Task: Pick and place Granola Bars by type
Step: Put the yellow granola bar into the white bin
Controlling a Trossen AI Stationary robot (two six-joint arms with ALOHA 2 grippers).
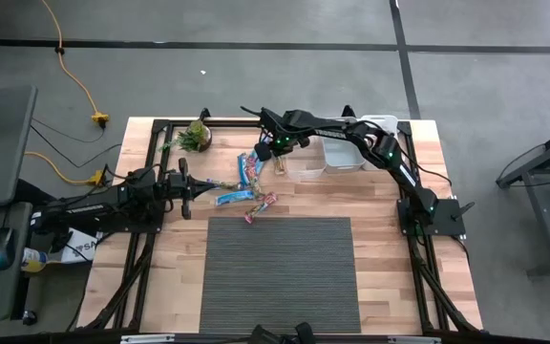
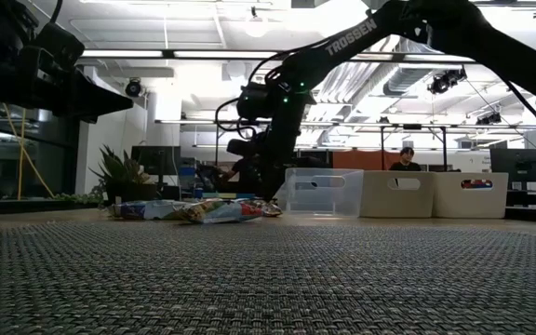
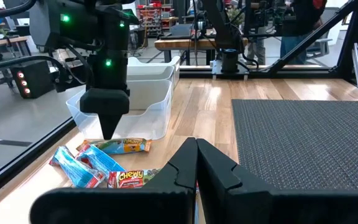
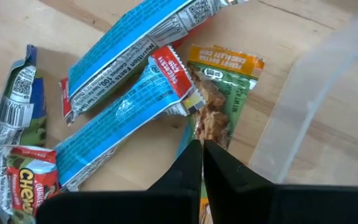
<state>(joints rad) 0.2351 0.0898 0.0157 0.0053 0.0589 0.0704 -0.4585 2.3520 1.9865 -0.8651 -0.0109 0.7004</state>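
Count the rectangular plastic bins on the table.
3, side by side: the clear rectangular plastic bin beside the wrapped bars, a whitish middle bin, and a whitish end bin farthest from them.

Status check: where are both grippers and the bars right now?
Right gripper jaws shut, empty, over yellow-green bar beside clear bin. Left gripper jaws shut, waiting by pile. Nothing blocking.

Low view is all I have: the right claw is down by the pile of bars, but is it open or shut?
Observer: The right claw is shut, with nothing between its fingers.
Operator: Which bar is under it?
Observer: The yellow-green bar, lying right beside the clear bin.
Operator: And the left claw?
Observer: The left claw is shut too, on the side of the pile away from the bin.
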